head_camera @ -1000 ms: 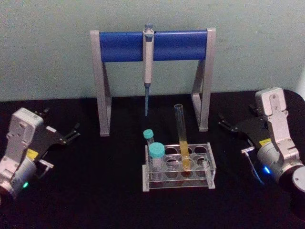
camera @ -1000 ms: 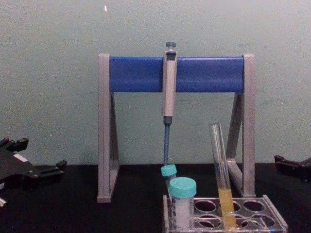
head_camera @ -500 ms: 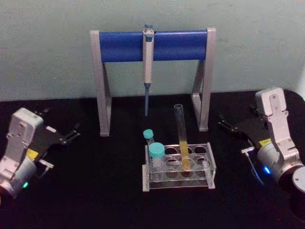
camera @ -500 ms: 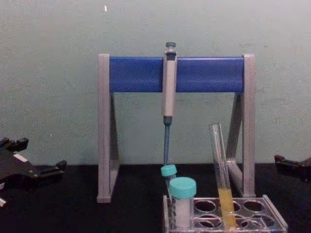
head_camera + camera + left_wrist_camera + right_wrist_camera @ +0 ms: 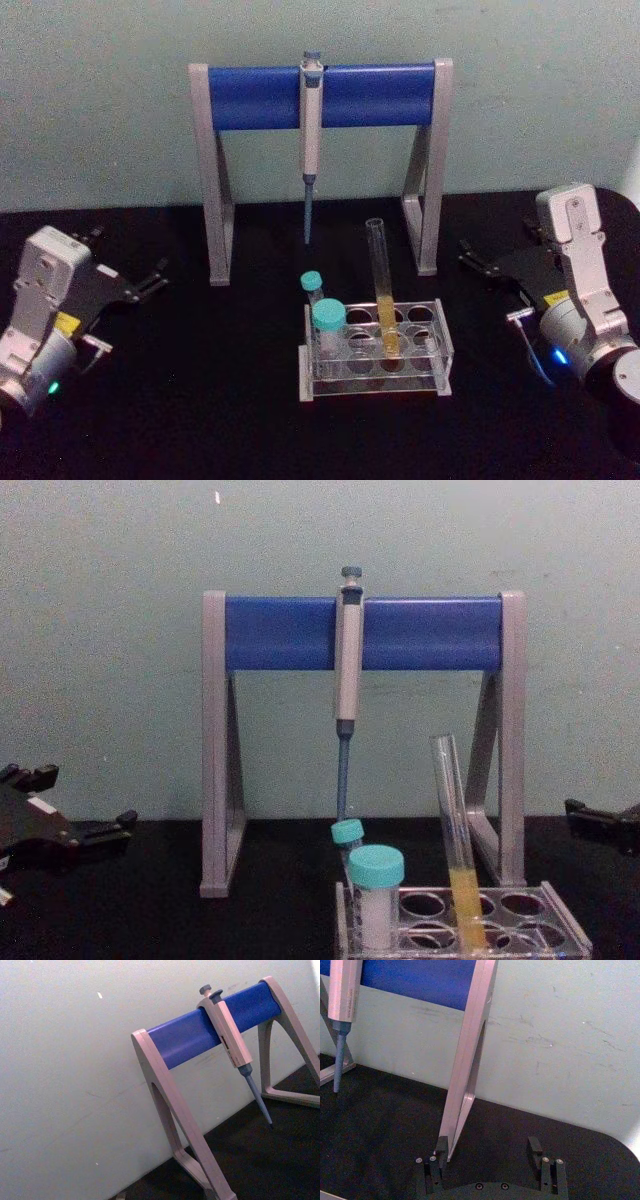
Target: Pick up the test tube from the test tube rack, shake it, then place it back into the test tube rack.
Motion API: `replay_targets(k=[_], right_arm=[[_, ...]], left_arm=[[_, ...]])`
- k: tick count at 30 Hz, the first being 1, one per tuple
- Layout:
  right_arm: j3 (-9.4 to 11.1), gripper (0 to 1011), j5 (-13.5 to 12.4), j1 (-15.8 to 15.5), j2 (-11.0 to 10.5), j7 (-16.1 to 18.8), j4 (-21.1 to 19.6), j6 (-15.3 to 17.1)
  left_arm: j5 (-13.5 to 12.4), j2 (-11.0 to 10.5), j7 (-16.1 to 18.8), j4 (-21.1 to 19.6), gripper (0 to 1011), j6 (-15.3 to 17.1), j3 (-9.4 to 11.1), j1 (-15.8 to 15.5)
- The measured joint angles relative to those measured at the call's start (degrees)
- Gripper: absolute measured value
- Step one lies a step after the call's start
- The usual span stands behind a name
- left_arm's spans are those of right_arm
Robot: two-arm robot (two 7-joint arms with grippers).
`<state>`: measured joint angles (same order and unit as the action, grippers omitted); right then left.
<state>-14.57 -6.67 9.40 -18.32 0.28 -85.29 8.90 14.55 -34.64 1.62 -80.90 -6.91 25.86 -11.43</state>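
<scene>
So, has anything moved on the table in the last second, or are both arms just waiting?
Nothing has visibly changed. The left pincer and right pincer both sit open at the table's sides, apart from everything. The test tube still stands tilted in the rack beside the two teal-capped tubes, and the pipette hangs on its stand.

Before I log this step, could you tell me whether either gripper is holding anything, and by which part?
Nothing is held. The left gripper and right gripper sit open at the table's sides; the test tube stands in the test tube rack.
</scene>
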Motion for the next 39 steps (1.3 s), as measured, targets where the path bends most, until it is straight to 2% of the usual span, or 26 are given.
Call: replay_targets(k=[39], right_arm=[[0.00,1000,0.00,0.00,0.00,0.00,0.00,0.01]], left_arm=[[0.00,0.00,0.00,0.00,1001,0.00,0.00,0.00]])
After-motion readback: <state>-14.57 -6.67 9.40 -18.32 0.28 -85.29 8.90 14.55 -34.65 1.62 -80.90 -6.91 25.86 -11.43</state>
